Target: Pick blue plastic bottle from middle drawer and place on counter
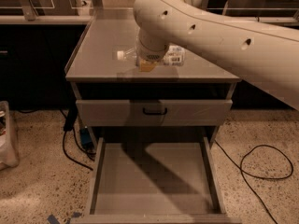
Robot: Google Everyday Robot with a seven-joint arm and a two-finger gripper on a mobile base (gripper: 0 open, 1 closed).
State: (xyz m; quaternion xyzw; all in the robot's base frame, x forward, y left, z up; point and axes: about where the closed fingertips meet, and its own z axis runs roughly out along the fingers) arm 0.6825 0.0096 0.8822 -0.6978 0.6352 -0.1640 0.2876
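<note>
Camera view, looking down over the cabinet front. Blue plastic bottle (174,56) is held on its side just above the counter (103,45), toward the front middle of the top, white cap (121,55) pointing left and labelled end to the right. It is out of the middle drawer (154,181), which stands pulled fully open below with a bare grey floor.

Gripper (148,62) sits directly over the bottle's mid-body, pointing down at a slant, wrist low to the counter. The wrist housing covers most of the fingers; a tan tip shows beneath it against the bottle. The gripper is clamped on the bottle. The arm (224,36) reaches in from the upper right across the counter.

Reading of the placement: a slanted hold at the middle suits a bottle lying flat, since it balances cap end against base end and lets the bottle be set down level. With the bottle still held just above the surface, my judgement is that the task is at its release step, nearly done.

The drawer front (107,112) above the open drawer is shut, with its small black handle (154,111) centred.

Label: light band round the bottle's right half with small dark print, possibly a barcode patch. No brand or word legible. No other writing seen.

A black cable (261,167) loops on the speckled floor at right.
</note>
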